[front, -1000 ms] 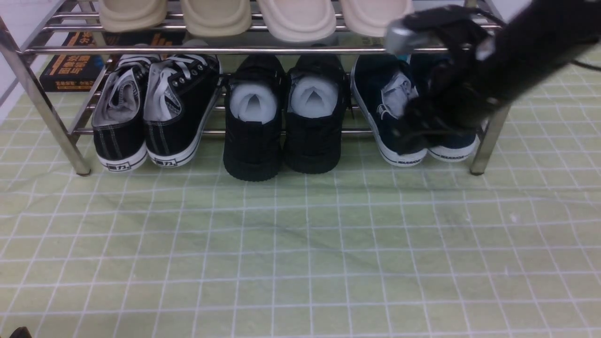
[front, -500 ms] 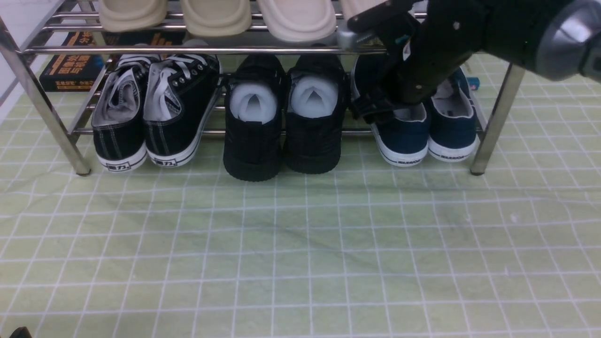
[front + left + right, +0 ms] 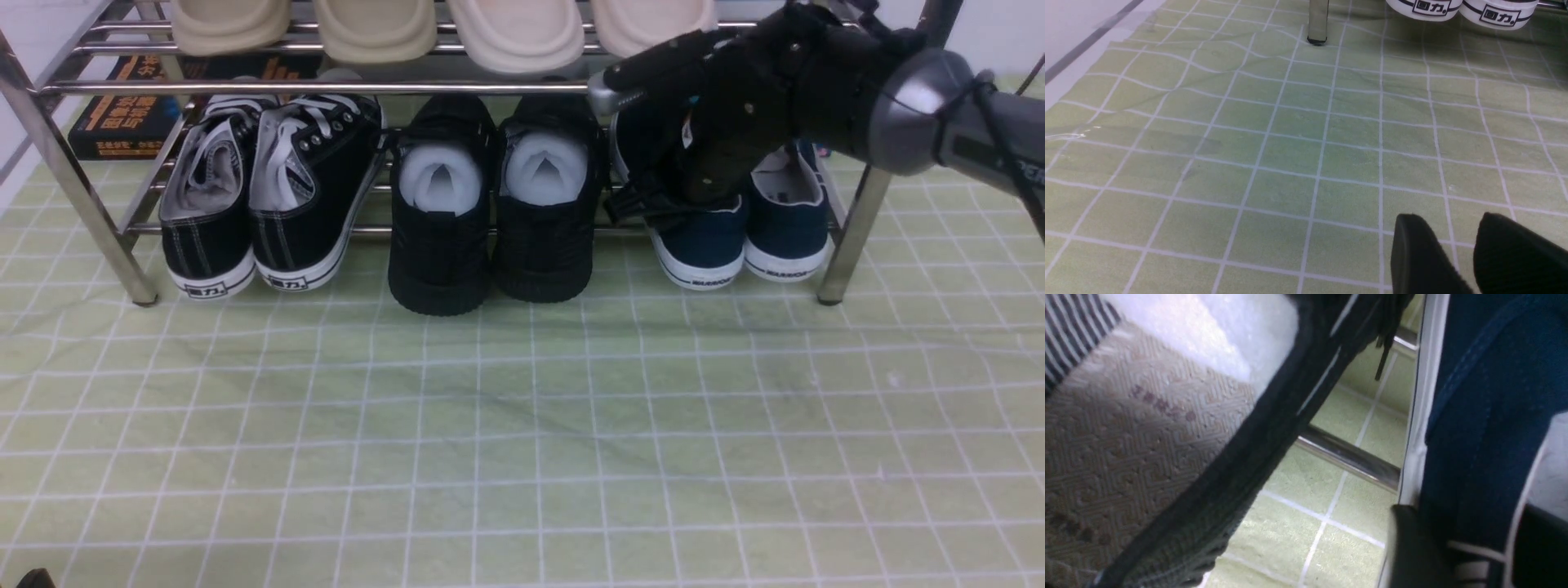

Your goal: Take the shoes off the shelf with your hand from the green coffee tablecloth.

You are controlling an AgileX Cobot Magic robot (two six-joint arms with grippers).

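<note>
The navy-blue shoes stand side by side at the right end of the chrome shelf's lower tier, heels toward me. My right gripper reaches in from the right, down onto the left shoe's collar. In the right wrist view the gripper has one finger outside the shoe's side wall and the other inside. Whether they press the wall is blurred. The left gripper hangs open over the green coffee tablecloth, holding nothing.
All-black shoes sit close to the left of the navy pair, and black lace-up sneakers stand further left. Beige slippers fill the top tier. The rack's right front leg stands beside the navy pair. Bare tablecloth lies in front.
The right hand swung from over the right navy shoe to the left shoe's collar, then settled lower. The shoes have not moved.
</note>
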